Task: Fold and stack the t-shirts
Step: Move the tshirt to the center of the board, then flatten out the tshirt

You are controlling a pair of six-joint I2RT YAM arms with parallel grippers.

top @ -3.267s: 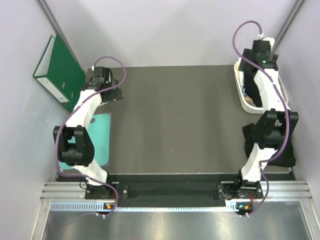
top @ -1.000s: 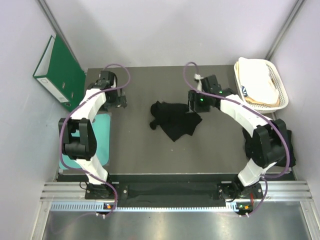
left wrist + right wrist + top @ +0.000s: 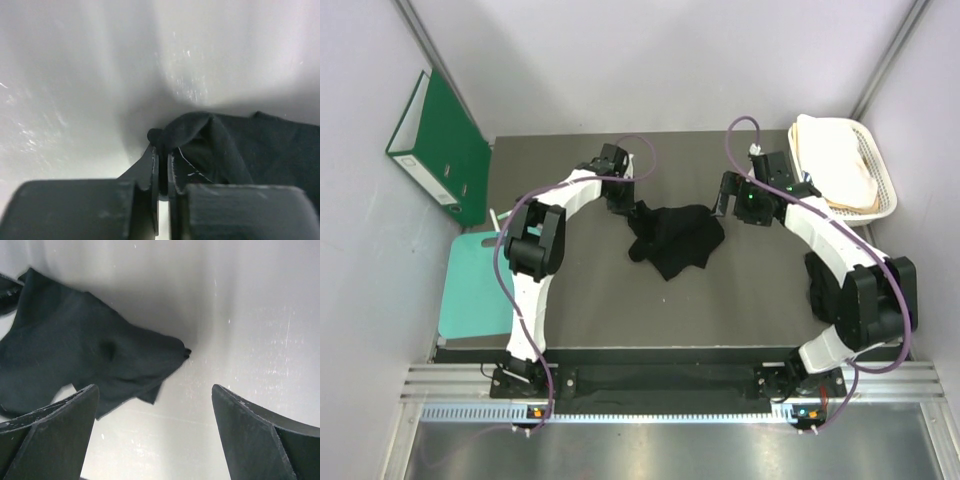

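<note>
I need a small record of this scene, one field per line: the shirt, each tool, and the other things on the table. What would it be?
t-shirt: black, crumpled in a heap mid-table, not folded
left tool: shut, pinching a fold at the t-shirt's left edge
right tool: open, over the table by the t-shirt's right corner
basket: white, far right corner, holds a cream cloth
teal mat: flat, at the left edge

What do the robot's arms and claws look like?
The left arm and the right arm are white tubes with chunky black joints. A thin purple cable loops along each. The left claw and the right claw each have two flat, dark grey fingers.
</note>
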